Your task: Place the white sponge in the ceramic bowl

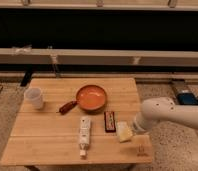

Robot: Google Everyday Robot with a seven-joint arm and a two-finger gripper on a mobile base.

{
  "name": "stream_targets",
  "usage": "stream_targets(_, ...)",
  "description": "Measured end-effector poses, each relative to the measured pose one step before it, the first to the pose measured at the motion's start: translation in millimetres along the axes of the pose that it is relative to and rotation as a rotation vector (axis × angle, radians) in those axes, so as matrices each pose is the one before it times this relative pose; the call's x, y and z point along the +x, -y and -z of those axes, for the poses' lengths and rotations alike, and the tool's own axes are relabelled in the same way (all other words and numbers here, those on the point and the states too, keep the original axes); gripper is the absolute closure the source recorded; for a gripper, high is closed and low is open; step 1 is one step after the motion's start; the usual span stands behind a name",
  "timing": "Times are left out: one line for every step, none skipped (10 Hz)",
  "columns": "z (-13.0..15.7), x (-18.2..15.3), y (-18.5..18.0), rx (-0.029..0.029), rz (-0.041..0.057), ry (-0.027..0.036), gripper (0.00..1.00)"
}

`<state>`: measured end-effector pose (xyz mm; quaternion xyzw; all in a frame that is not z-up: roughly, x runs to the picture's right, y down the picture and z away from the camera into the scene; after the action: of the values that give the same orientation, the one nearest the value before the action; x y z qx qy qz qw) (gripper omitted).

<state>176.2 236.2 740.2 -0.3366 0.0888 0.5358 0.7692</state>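
Wooden table (52, 135) on speckled floor (174, 152) carries the white sponge (124, 132), tool (134, 127) unclenched beside it.

The claw (133, 128), jaws spread, hung at the right front of the counter (52, 131), just beside the white sponge (124, 132). A dark flat bar (110, 121) lay between the sponge and the ceramic bowl (91, 98). A white tube (84, 132) lay left of the bar, and a cup (34, 98) stood well apart at far left.

The gripper (133, 130) (beside the white sponge (124, 132)) sits mostly hidden behind the white wrist (148, 116).
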Motion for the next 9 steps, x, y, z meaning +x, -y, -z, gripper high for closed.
stream_targets(-0.01, 0.02, -0.01, 0.00000, 0.00003, -0.00004, 0.20)
stream_targets(0.01, 0.03, 0.03, 0.00003, -0.00002, 0.00002, 0.20)
stream_targets(-0.40, 0.50, -0.26, 0.00031, 0.00147, -0.00141, 0.20)
stream_targets(-2.09, 1.53, -1.03, 0.01017, 0.00446, -0.00299, 0.20)
stream_targets(-4.27, 0.64, -3.64, 0.01152, 0.00433, -0.00395, 0.20)
stream_targets(-6.91, 0.43, -6.75, 0.01501, 0.01061, -0.00700, 0.20)
stream_targets(-5.76, -0.86, -4.25, 0.00884, 0.01146, -0.00424, 0.20)
stream_targets(-5.13, 1.15, -0.54, 0.01004, 0.00505, -0.00564, 0.20)
stream_targets(-4.21, -2.41, -2.74, 0.00921, 0.01134, -0.00288, 0.20)
